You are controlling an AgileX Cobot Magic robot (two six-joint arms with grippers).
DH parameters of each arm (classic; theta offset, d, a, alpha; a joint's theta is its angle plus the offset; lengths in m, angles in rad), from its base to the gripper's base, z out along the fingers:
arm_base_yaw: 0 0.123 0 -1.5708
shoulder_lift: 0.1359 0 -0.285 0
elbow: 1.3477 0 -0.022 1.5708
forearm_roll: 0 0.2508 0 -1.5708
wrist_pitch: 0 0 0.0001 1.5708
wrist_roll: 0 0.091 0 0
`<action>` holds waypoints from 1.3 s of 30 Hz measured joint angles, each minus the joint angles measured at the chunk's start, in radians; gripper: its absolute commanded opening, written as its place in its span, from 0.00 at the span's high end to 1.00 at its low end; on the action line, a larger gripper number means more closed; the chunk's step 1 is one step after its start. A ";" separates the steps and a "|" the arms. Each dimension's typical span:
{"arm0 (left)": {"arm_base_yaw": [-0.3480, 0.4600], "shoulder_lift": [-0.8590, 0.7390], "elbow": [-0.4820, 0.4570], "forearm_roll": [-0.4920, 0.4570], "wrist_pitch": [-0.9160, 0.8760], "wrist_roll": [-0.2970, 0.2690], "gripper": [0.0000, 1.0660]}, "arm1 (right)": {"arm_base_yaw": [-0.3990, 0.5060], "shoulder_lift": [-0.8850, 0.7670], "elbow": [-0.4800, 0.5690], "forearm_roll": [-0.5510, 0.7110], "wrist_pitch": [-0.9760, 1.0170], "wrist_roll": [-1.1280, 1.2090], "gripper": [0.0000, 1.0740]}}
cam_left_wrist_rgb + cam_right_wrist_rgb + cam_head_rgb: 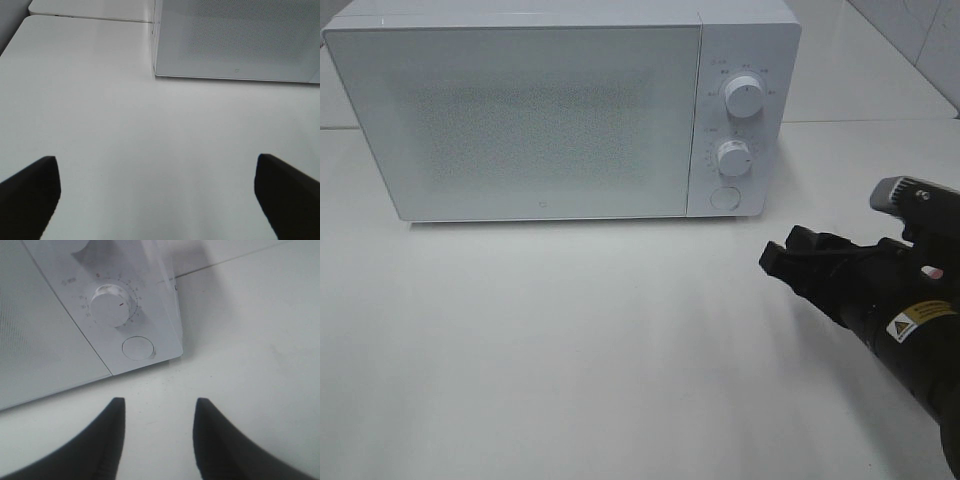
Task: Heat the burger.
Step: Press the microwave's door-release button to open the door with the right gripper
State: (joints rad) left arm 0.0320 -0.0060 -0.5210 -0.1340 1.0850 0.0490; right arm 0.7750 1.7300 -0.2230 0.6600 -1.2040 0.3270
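Observation:
The burger is out of view in all three views. The white microwave (pixel 540 110) stands at the back of the table with its door closed. My right gripper (pixel 782 250) is open and empty, low over the table to the front right of the microwave, pointing at its control panel. In the right wrist view the gripper (pixel 157 430) faces the lower knob (pixel 112 305) and the round button (pixel 137 347). My left gripper (pixel 157 200) is wide open and empty, over bare table in front of the microwave's left corner (pixel 235 40). It does not show in the exterior view.
The microwave panel has an upper knob (pixel 744 98), a lower knob (pixel 733 157) and a round button (pixel 724 197). The white table (pixel 570 340) extends in front of it. A tiled wall (pixel 920 30) is at the back right.

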 measured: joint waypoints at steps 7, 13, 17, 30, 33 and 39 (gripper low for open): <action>0.000 0.000 0.000 0.000 0.000 0.000 0.08 | 0.000 0.000 0.000 0.000 0.000 0.543 0.94; 0.000 0.000 0.000 0.000 0.000 0.000 0.08 | 0.000 0.000 0.000 0.005 0.000 0.775 1.00; 0.000 0.000 0.000 0.000 0.000 0.000 0.08 | 0.000 0.000 0.000 0.022 0.000 0.833 1.00; 0.000 0.000 0.000 0.000 0.000 0.000 0.08 | 0.000 0.004 -0.090 0.106 0.036 0.891 1.00; 0.000 0.000 0.000 0.000 0.000 0.000 0.08 | -0.001 0.026 -0.122 0.105 0.035 0.875 1.00; 0.000 0.000 0.000 0.000 0.000 0.000 0.08 | -0.001 0.117 -0.185 0.105 0.041 0.878 1.00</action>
State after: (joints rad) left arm 0.0320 -0.0060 -0.5210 -0.1340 1.0850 0.0490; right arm 0.7740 1.8470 -0.4080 0.7650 -1.1630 1.2050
